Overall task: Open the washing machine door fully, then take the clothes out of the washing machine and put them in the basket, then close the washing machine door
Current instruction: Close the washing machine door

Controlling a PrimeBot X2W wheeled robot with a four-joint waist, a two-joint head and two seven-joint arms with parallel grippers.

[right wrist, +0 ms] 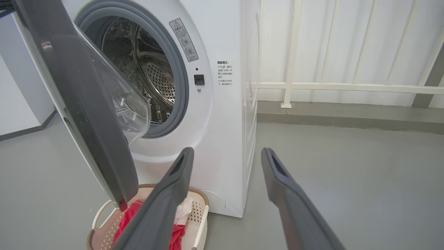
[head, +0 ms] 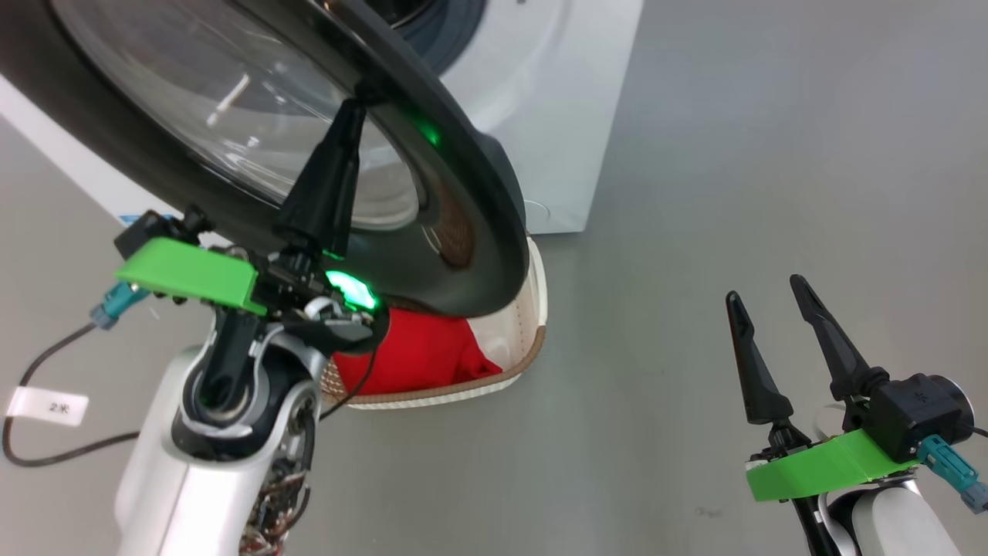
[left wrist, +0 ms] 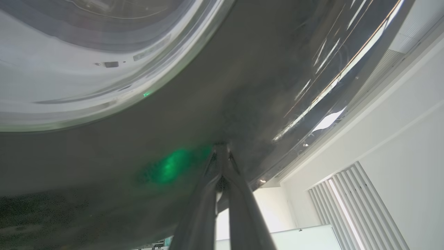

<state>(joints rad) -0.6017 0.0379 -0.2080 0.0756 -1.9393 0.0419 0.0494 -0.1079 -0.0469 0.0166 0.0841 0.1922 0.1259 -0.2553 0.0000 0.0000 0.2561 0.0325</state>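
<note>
Against the door (head: 471, 170), closed left pincer (head: 355, 108)

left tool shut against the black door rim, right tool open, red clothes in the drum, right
No: the red clothes lie in the basket, not the drum, as the right wrist view shows. The left tool is shut against the black door rim; the right tool is open.

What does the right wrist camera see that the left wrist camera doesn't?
Right wrist view, not left: the washing machine's steel drum, the basket holding red clothes, and the open right tool. Left wrist view, not right: the shut left tool with its tips at the glossy black rim. Both: the washing machine door, standing open.
</note>
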